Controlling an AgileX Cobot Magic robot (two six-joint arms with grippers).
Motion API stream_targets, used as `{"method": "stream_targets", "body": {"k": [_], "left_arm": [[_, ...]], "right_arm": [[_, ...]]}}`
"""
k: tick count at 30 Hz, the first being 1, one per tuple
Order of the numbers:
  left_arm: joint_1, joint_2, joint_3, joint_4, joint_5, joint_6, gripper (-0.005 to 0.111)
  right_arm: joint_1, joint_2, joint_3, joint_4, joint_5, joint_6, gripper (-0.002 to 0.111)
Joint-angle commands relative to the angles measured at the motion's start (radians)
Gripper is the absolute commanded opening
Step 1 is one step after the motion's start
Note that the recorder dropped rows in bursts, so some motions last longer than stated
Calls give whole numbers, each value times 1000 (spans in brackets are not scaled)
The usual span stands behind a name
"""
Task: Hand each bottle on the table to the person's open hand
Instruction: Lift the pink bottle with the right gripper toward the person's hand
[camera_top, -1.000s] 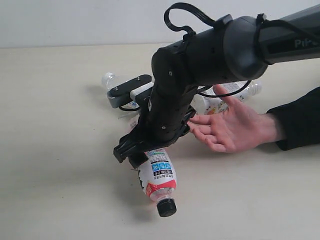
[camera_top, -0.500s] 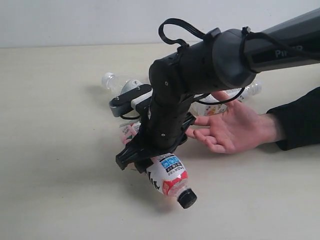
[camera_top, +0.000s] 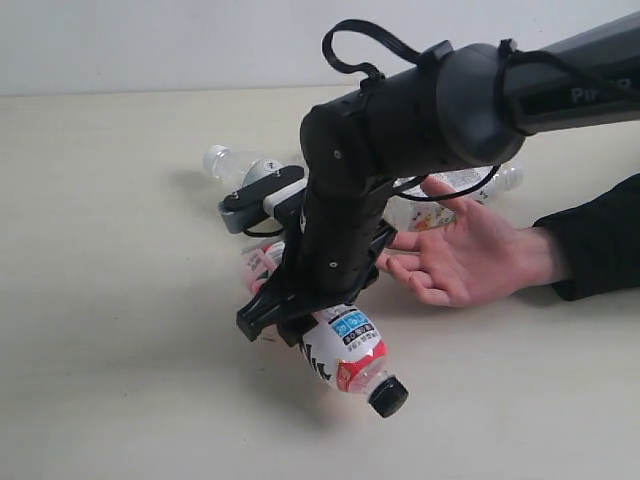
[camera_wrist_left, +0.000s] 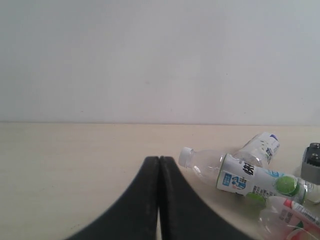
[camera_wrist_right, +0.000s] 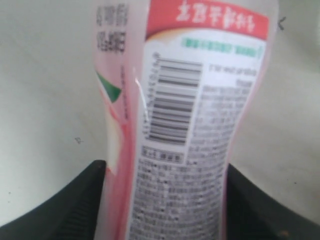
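My right gripper is shut on the black-capped bottle with the pink-red label and holds it just above the table, cap slanting down and to the right. In the right wrist view that bottle fills the space between the black fingers. The person's open hand waits palm up, right of the gripper, apart from the bottle. A white-capped bottle lies behind the arm and another behind the hand. My left gripper is shut and empty, near a green-lime labelled bottle.
The right arm's grey wrist camera juts out to the left. The held bottle's pinkish other end is half hidden behind the gripper. The person's black sleeve rests at the right edge. A further clear bottle lies beyond the lime one.
The right gripper has turned, swinging the held bottle's black cap rightward and slightly up, toward the hand. The hand has hardly moved.
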Motion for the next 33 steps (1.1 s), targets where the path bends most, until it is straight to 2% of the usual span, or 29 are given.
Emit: {"method": "stream_targets", "body": {"k": [1,8,15,18,22,28,33], "left_arm": [[2,-7,3,2,-6,0,1],[2,-7,3,2,-6,0,1],[2,-7,3,2,-6,0,1],[2,-7,3,2,-6,0,1],[2,-7,3,2,-6,0,1],[2,-7,3,2,-6,0,1],[2,-7,3,2,-6,0,1]], "right_arm": [[2,-88,-3,40,34,-54,0],[2,-237,-3,72,161,-118,0],[-1,-435,52,-91,198,-25,0],[-45,-507,93,-154,198,44,0],[-156,-559,158,-151,175,44,0],[-300,-541,285,-95,16,32,0],[-321,-478,302,-90,-36,32,0]]}}
